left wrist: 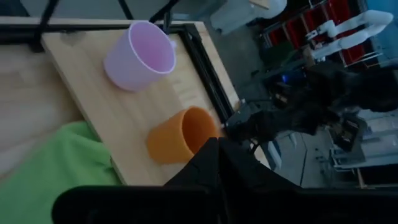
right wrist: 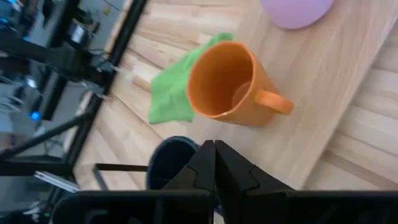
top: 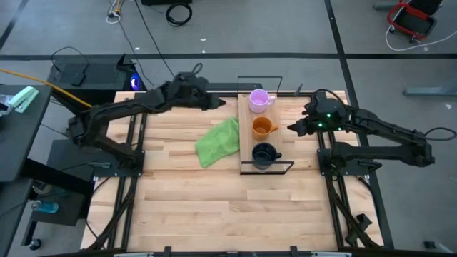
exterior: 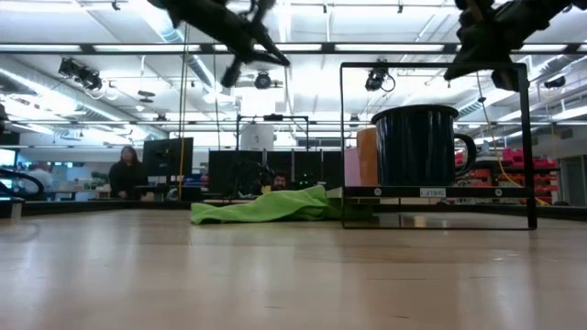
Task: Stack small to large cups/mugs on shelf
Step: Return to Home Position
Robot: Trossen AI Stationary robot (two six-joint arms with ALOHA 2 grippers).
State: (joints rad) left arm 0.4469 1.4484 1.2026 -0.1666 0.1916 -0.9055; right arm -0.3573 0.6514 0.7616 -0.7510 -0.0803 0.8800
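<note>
Tabletop [top: 186,207], read near edge to far edge.

- Shelf [top: 247,137]: long board lying near-to-far, right of the table's centre, with black wire frame at both ends. All three mugs stand on it in one row, upright, mouths up, each apart from the next. None is nested in another.
- Navy mug [top: 264,154]: near end of the shelf, handle to the right. In the low view it hides most of the other two.
- Green cloth [top: 219,141]: crumpled on the table, just beside the shelf's left edge, level with the navy and orange mugs.
- Orange mug [top: 263,127]: middle of the shelf, handle to the right.
- Right gripper [top: 291,128]: to the right of the orange mug and apart from it, raised off the table. Its fingers are pressed together with nothing between them.
- Purple mug [top: 258,100]: far end of the shelf.
- Left gripper [top: 220,102]: left of the purple mug, beyond the cloth, high above the table. It is clenched and empty.
- Beyond the far edge: a row of monitors, with a person [exterior: 124,172] seated there.
</note>
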